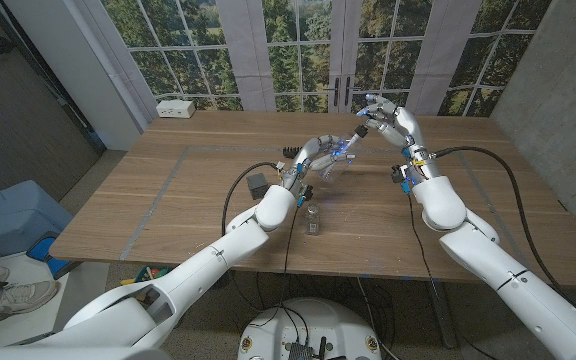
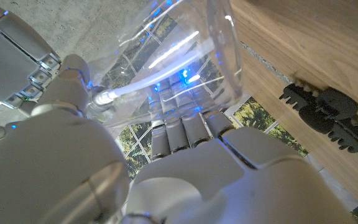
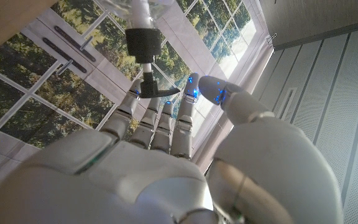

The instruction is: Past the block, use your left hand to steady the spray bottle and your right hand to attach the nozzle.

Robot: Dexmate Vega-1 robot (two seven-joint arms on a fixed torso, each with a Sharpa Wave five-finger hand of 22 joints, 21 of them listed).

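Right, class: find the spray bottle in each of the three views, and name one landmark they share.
Head view: spray bottle tilted in the left hand, over mid-table.
Left wrist view: clear wall just beyond that hand's fingers.
Right wrist view: clear neck beyond the black nozzle.
Shared landmark: the tree-filled windows.

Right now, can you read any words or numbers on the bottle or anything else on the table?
No text can be read anywhere.
The spray bottle, held by the left hand: clear plastic, no label visible.
The nozzle at the right hand: plain black, no marking.
The white box at the table's far corner: too small to tell.
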